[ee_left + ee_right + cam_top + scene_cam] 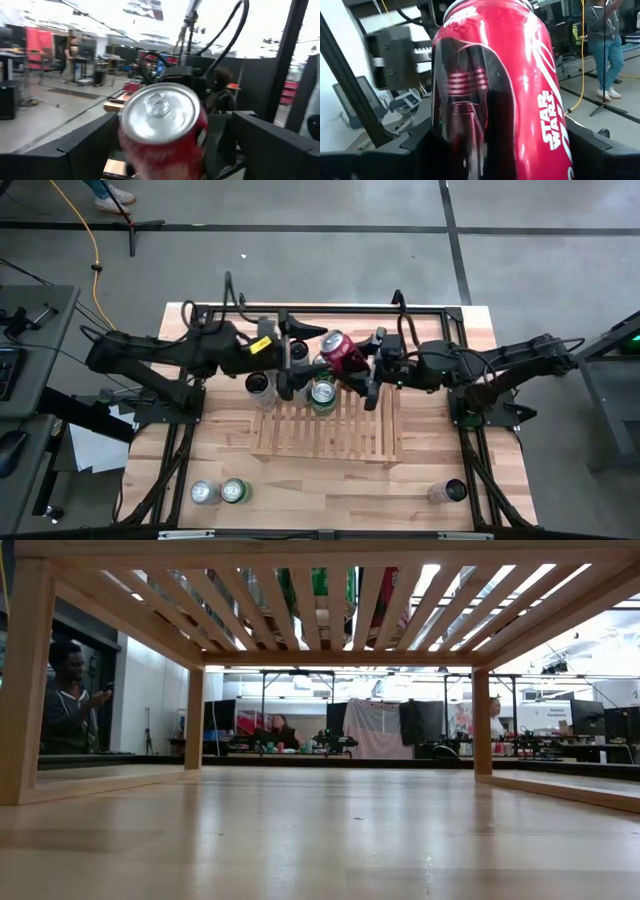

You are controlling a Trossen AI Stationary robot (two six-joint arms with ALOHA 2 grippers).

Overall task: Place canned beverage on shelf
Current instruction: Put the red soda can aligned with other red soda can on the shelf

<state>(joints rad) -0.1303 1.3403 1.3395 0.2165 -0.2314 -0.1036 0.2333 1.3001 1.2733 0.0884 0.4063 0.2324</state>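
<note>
Red can (500,95), pinched between the right gripper (362,372) fingers and tilted, hangs directly above the shelf (330,435), nearer than the spread left gripper (290,360).

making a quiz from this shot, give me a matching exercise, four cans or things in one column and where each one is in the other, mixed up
Things
1. red can
2. green-topped can
3. lone can
4. left gripper

Places
A. standing on the shelf by its back edge
B. on the tabletop, front right corner
C. held in the air between the right gripper fingers
D. open, beside the red can over the shelf's back edge

Pairs: 1-C, 2-A, 3-B, 4-D
</note>
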